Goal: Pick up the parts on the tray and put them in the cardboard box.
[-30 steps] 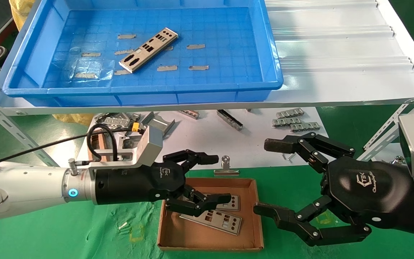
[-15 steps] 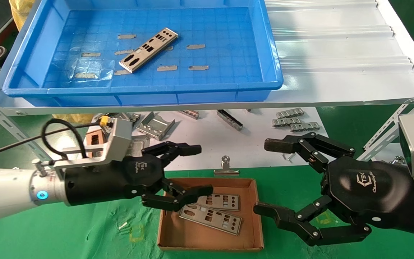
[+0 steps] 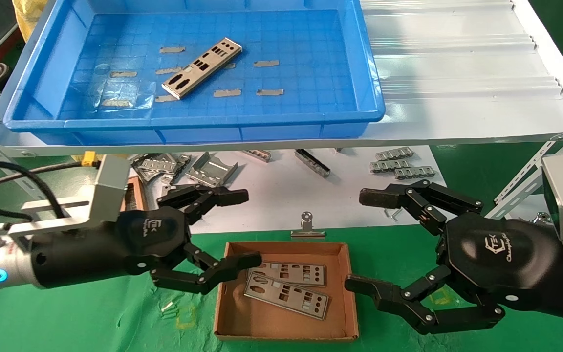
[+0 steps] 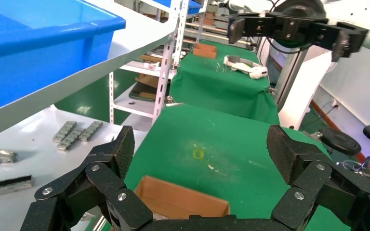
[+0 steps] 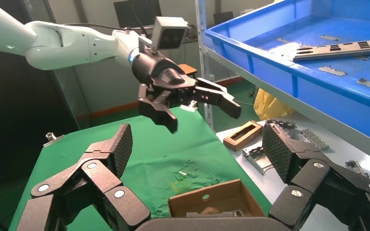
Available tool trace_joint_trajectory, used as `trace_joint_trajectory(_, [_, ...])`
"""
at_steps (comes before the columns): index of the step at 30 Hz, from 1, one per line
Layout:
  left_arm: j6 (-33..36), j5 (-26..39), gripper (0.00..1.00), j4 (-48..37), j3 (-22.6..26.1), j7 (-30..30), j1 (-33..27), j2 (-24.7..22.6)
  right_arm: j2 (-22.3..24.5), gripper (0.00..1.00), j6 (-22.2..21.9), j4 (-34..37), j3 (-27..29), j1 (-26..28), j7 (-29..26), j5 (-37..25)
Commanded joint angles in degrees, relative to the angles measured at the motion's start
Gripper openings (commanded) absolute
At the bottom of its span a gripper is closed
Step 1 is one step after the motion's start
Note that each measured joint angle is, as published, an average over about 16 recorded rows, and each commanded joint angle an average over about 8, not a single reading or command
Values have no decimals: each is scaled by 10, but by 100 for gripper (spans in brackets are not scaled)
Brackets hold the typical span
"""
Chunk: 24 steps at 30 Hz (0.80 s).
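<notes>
One silver punched plate [image 3: 202, 67] lies slanted on the floor of the blue tray [image 3: 281, 120], also seen in the right wrist view [image 5: 339, 49]. Two more plates [image 3: 289, 288] lie stacked in the brown cardboard box [image 3: 347, 293] on the green cloth. My left gripper [image 3: 242, 227] is open and empty, at the box's left edge, its lower finger over the box's left wall. My right gripper [image 3: 367, 242] is open and empty, just right of the box. The box shows in the left wrist view [image 4: 183, 202] and the right wrist view [image 5: 207, 199].
Folded grey metal brackets [image 3: 210, 168] and small link pieces [image 3: 399, 164] lie on the white sheet below the tray shelf. A metal clip [image 3: 307, 227] sits behind the box. Tape strips [image 3: 267, 63] dot the tray floor. A brown frame block [image 5: 243, 134] lies by the brackets.
My left gripper has drawn back to the left, from over the box to its left edge, open and empty. The plates in the box and my right arm have not moved.
</notes>
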State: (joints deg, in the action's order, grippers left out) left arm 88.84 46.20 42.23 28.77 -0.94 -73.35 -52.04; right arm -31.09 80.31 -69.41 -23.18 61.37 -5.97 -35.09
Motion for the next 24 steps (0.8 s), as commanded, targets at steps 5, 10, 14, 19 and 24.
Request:
trace_joint_trajectory(5, [-6, -9, 100, 62, -25, 23, 23, 33, 0, 100, 0, 0, 0, 0, 0, 0])
trace_joint_trajectory(10, [-11, -16, 100, 113, -46, 42, 42, 61, 0, 100, 0, 0, 0, 0, 0, 0])
trace_joint_trajectory(14, [-15, -21, 100, 154, -62, 57, 58, 83, 0, 100, 0, 0, 0, 0, 0, 0])
trace_joint_trajectory(19, [-21, -28, 100, 205, -83, 76, 77, 111, 0, 100, 0, 0, 0, 0, 0, 0])
trace_joint_trajectory(24, [-26, -35, 100, 256, -104, 95, 96, 139, 0, 100, 0, 0, 0, 0, 0, 0])
